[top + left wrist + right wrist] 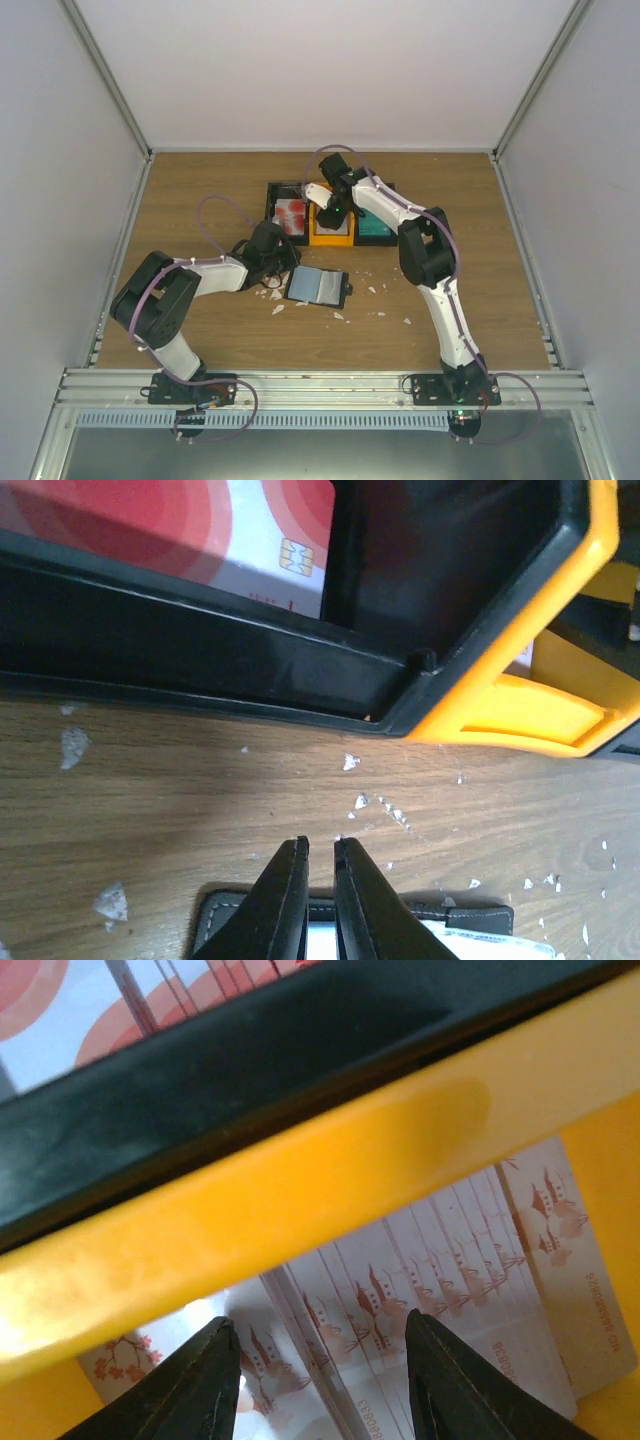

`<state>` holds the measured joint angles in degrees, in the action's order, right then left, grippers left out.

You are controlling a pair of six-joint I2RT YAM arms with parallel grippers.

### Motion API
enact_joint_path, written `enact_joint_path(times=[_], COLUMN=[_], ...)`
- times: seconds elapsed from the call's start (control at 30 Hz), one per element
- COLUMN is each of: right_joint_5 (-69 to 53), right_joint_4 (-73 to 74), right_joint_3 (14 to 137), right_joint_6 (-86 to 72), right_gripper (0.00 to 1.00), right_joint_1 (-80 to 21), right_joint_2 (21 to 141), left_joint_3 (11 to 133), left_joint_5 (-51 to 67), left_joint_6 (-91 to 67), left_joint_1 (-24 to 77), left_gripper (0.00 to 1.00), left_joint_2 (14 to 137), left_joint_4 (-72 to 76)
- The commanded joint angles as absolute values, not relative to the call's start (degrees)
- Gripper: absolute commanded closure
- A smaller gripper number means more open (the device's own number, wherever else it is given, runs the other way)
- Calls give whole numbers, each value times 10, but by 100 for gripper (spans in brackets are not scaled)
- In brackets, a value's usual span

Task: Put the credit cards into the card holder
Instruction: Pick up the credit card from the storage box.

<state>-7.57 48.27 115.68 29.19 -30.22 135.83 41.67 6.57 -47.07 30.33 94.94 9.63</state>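
Right jaws of mine stand open above a row of pale credit cards that lean one on another in the orange bin, at the far side of the counter. My left jaws are almost closed, with only a thin slit between them, at the left edge of the card holder. It lies open on the counter, nearer than the bins. I cannot tell whether they pinch it. Red-and-white cards lie in the black bin, just left of the orange one.
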Motion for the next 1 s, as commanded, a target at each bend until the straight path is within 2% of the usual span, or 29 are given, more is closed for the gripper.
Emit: enact_joint_path(times=[0.0,0.17,0.37,0.67,0.97], right_joint_5=[-65,-85,-129,-155,-161], right_joint_4=[565,606,648,663,610], right_joint_3=[1197,1230,1244,1244,1094], right_joint_6=[324,326,345,332,292], right_gripper=[53,55,63,57,53], right_joint_1=[-303,-303,-302,-303,-307], right_joint_2=[1405,1429,1428,1403,1305], left_joint_3=[427,433,443,466,500], left_joint_5=[51,48,46,48,89], left_joint_6=[-475,-476,-475,-468,-429], left_joint_1=[297,294,292,292,291], left_gripper=[88,88,88,88,87], left_joint_2=[959,966,981,1002,1032], left_joint_4=[117,121,130,135,133])
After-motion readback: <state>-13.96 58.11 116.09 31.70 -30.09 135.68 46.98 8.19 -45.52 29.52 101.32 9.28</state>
